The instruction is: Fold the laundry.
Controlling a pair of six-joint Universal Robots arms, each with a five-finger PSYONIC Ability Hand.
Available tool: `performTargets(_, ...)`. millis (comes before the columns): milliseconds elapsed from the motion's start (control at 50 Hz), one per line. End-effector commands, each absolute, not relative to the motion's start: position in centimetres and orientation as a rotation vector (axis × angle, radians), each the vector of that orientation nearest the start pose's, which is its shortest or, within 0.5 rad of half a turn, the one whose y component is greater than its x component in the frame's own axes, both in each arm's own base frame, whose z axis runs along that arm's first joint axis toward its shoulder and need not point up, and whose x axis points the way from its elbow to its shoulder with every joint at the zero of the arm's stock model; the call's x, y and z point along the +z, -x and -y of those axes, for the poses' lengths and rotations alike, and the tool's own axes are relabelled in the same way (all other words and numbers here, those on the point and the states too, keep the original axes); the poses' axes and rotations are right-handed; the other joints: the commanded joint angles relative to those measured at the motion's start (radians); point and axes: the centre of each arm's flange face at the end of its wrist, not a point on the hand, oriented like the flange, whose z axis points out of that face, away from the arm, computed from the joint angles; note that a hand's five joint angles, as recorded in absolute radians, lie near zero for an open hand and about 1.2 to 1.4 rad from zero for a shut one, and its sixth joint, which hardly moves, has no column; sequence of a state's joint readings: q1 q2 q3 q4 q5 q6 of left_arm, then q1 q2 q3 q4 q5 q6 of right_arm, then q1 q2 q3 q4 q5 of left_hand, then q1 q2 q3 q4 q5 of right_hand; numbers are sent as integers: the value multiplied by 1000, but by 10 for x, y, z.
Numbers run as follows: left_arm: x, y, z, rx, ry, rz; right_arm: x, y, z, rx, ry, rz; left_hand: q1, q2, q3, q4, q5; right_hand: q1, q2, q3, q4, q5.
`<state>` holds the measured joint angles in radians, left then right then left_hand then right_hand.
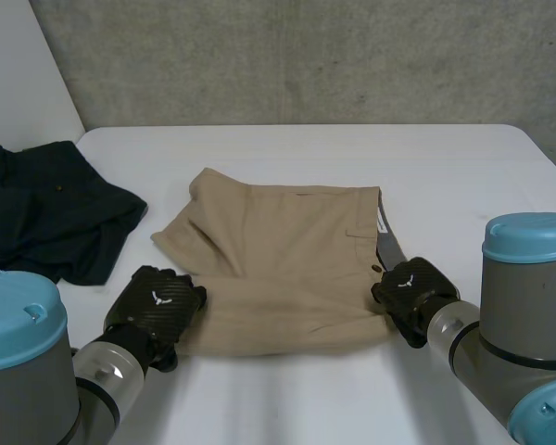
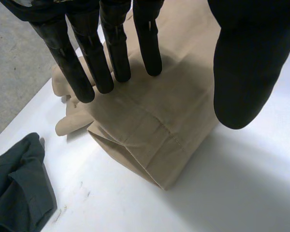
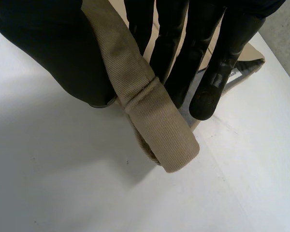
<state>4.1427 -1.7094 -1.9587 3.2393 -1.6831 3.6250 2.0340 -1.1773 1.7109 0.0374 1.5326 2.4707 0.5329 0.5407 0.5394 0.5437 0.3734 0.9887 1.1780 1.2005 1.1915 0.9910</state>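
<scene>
A tan pair of shorts [image 1: 278,260] lies folded in the middle of the white table [image 1: 426,167]. My left hand [image 1: 157,311] is at its near left corner. In the left wrist view its fingers [image 2: 116,48] are straight just over the folded tan cloth [image 2: 150,130], the thumb held wide apart, and nothing is pinched. My right hand [image 1: 412,289] is at the near right corner. There its thumb [image 3: 53,53] and fingers pinch a rolled edge of the tan cloth [image 3: 159,125], lifted slightly off the table.
A dark crumpled garment [image 1: 56,209] lies at the table's far left, beside the shorts; its edge [image 2: 14,188] lies beyond my left hand's fingertips. Bare white table runs behind the shorts and along the near edge.
</scene>
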Motion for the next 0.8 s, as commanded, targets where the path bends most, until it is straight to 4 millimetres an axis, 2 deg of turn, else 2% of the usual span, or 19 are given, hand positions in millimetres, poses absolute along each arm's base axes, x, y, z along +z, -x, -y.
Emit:
performTargets(20, 165, 245, 174, -1762, -1152, -2269, 146, -258, 216, -1543, 1528, -2356, 179, 172, 173, 169, 165, 408, 218, 196, 205, 231)
performTargets(160, 156, 247, 185, -1803, -1120, -2237, 144, -258, 215, -1539, 1527, -2358, 329, 321, 323, 318, 314, 408, 218, 196, 205, 231)
performTargets(280, 146, 248, 186, -1765, -1139, -2258, 143, -257, 214, -1536, 1528, -2359, 329, 322, 323, 319, 314, 408, 218, 196, 205, 231)
performTargets(460, 143, 247, 185, -1754, -1145, -2265, 143, -257, 214, -1534, 1528, -2360, 335, 327, 329, 324, 320, 408, 218, 196, 205, 231)
performTargets(540, 144, 248, 186, -1763, -1142, -2263, 143, -257, 214, -1534, 1528, -2360, 862, 854, 856, 851, 847, 408, 218, 196, 205, 231)
performTargets(580, 145, 248, 186, -1766, -1149, -2255, 143, -257, 214, -1534, 1530, -2359, 863, 856, 857, 853, 848, 408, 218, 196, 205, 231)
performTargets(640, 151, 248, 182, -1780, -1155, -2246, 143, -257, 213, -1528, 1531, -2362, 863, 856, 857, 853, 848, 408, 218, 196, 205, 231)
performTargets(700, 167, 247, 178, -1830, -1137, -2212, 146, -255, 212, -1531, 1553, -2367, 863, 856, 857, 853, 848, 408, 218, 196, 205, 231)
performTargets(720, 176, 243, 171, -1845, -1135, -2204, 149, -255, 212, -1534, 1557, -2366, 863, 856, 857, 853, 848, 408, 218, 196, 205, 231)
performTargets(800, 189, 233, 152, -1813, -1165, -2210, 167, -248, 198, -1492, 1620, -2362, 863, 856, 857, 853, 848, 408, 218, 196, 205, 231)
